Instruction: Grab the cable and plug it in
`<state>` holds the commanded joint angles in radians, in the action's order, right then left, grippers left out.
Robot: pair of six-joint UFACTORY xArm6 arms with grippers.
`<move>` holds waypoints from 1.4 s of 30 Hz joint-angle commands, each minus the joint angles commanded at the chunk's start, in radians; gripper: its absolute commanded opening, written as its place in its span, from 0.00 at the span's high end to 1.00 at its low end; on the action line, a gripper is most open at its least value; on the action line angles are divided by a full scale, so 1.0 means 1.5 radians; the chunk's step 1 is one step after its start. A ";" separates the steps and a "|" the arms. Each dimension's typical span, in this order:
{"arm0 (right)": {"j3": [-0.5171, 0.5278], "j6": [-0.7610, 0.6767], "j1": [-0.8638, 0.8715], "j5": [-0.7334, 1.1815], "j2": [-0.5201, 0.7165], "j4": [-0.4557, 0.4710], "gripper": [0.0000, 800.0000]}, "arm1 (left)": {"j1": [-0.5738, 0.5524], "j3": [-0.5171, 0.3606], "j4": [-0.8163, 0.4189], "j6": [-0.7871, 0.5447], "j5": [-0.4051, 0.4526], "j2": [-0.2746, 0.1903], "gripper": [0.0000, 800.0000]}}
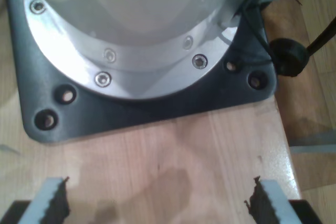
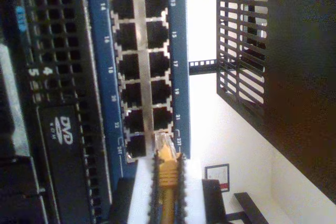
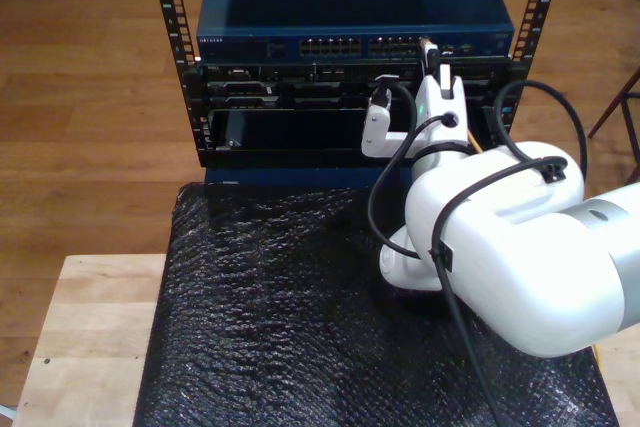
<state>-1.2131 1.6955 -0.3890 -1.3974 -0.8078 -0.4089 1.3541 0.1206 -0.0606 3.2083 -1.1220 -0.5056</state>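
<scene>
The yellow-orange cable (image 2: 168, 174) runs between the pads of my second gripper (image 2: 167, 187), which is shut on it. Its clear plug (image 2: 163, 141) points at the blue switch (image 3: 350, 7), just short of the port row's end by the numbers 23 and 24. I cannot tell if the tip touches a port. In the exterior view the second gripper (image 3: 432, 59) is raised at the switch's front, toward that view's right, with the plug (image 3: 429, 43) at the ports. My first gripper (image 1: 160, 203) is open over bare wood, nothing between its fingers.
The switch sits atop a black rack (image 3: 300, 107) with units below, one with a DVD drive (image 2: 60, 129). A black bubble mat (image 3: 280, 297) covers the wooden table (image 3: 90, 327). Before the first gripper stands an arm base (image 1: 131, 35) on a black plate (image 1: 157, 108).
</scene>
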 joint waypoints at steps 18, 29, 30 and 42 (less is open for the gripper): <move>-0.024 0.003 0.000 0.006 -0.008 0.000 1.00 | 0.000 0.000 0.000 0.000 0.000 0.000 0.00; -0.051 0.002 0.001 0.015 -0.027 0.002 1.00 | 0.000 0.000 0.000 0.000 0.000 0.000 0.00; -0.049 0.001 0.002 0.014 -0.027 0.002 1.00 | 0.000 0.000 0.000 0.000 0.000 0.000 0.00; 0.003 -0.002 0.003 0.018 0.014 0.006 0.74 | 0.000 0.000 0.000 0.000 0.000 0.000 0.00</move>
<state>-1.2085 1.6924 -0.3844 -1.3698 -0.7864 -0.3997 1.3541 0.1206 -0.0606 3.2083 -1.1220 -0.5056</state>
